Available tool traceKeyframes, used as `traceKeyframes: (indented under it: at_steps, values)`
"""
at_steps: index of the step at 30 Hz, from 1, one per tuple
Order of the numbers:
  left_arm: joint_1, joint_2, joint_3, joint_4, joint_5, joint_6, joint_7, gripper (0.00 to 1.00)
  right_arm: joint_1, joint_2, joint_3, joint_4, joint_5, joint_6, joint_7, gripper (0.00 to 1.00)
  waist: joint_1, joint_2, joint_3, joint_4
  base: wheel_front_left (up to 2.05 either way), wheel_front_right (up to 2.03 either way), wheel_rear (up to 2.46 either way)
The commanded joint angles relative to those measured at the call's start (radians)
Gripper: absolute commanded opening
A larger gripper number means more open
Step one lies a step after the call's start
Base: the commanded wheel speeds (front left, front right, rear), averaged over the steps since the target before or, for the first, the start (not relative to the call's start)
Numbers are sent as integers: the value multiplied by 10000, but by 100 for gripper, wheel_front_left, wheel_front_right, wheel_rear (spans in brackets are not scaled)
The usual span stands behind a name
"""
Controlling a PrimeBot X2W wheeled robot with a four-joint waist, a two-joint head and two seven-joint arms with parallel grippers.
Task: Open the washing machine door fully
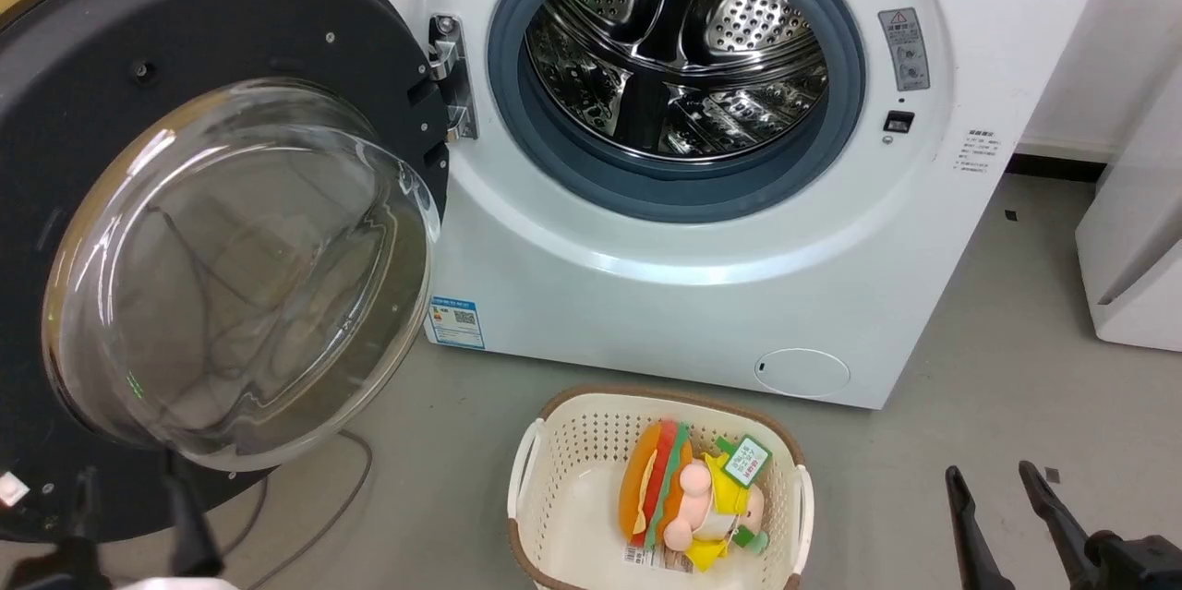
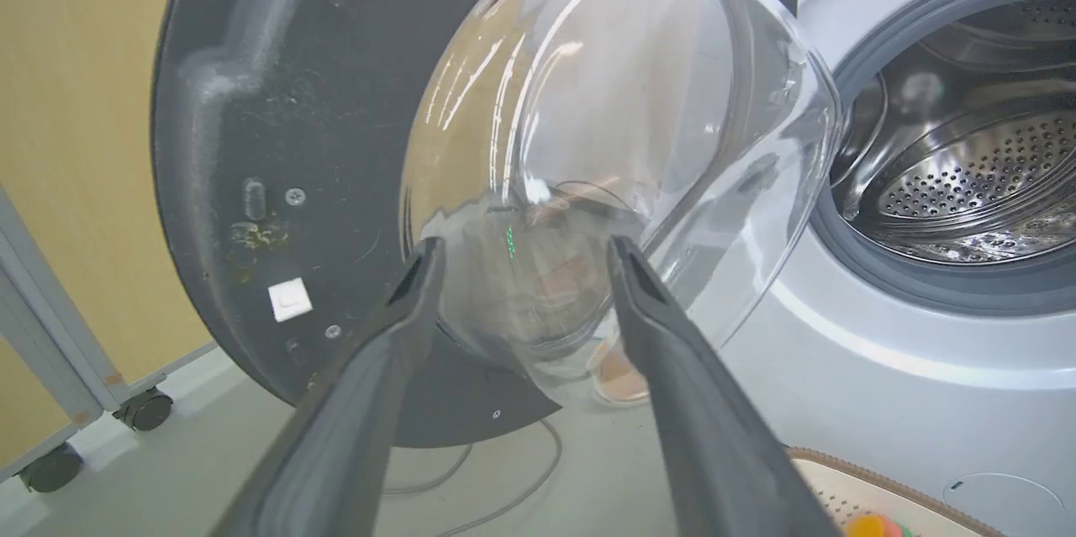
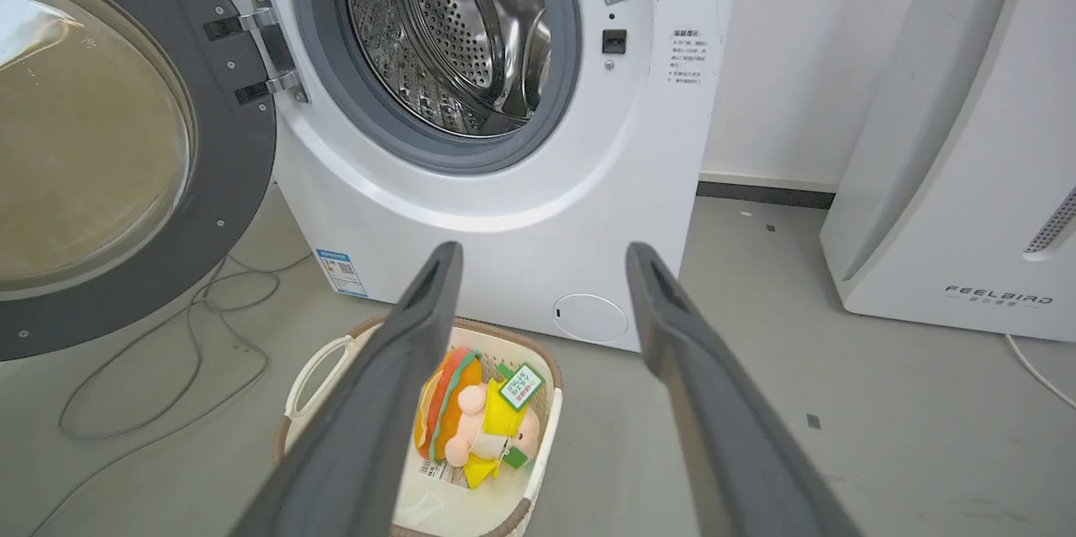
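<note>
The washing machine door [image 1: 185, 27], a black ring around a bulging glass bowl [image 1: 240, 276], stands swung out to the left on its hinge [image 1: 450, 78]. The white washing machine [image 1: 665, 295] shows its steel drum [image 1: 679, 54] and grey-blue gasket. My left gripper [image 1: 132, 470] is open at the door's lower edge. In the left wrist view it [image 2: 526, 243] points at the lower part of the bowl [image 2: 605, 100], and I cannot tell whether it touches. My right gripper [image 1: 989, 470] is open above the floor, and it [image 3: 545, 248] holds nothing.
A cream laundry basket [image 1: 554, 479] with a burger plush toy [image 1: 688, 498] sits on the floor before the machine. Cables [image 3: 168, 352] trail under the door. A white FEELBIRD appliance [image 3: 950, 184] stands at the right. A frame on casters [image 2: 50, 352] is left of the door.
</note>
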Motion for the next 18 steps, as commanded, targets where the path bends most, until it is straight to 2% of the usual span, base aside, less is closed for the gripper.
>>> traceKeyframes:
  at_steps: [1,7,18]
  values:
    - [173,-73,-155,-179,166,74,7,100,31,40,12,-31,-6,6,-4,100,0,-1,-16,-34,0,0,0]
    - [323,-336,-1126,-537,622,-103,-53,100,24,40,134,-97,-69,6,45,100,0,-1,-83,-294,0,0,0]
    - [-488,-683,-2602,302,1133,-751,-120,100,13,40,47,-303,-364,6,297,100,0,-1,-200,-1095,0,0,0]
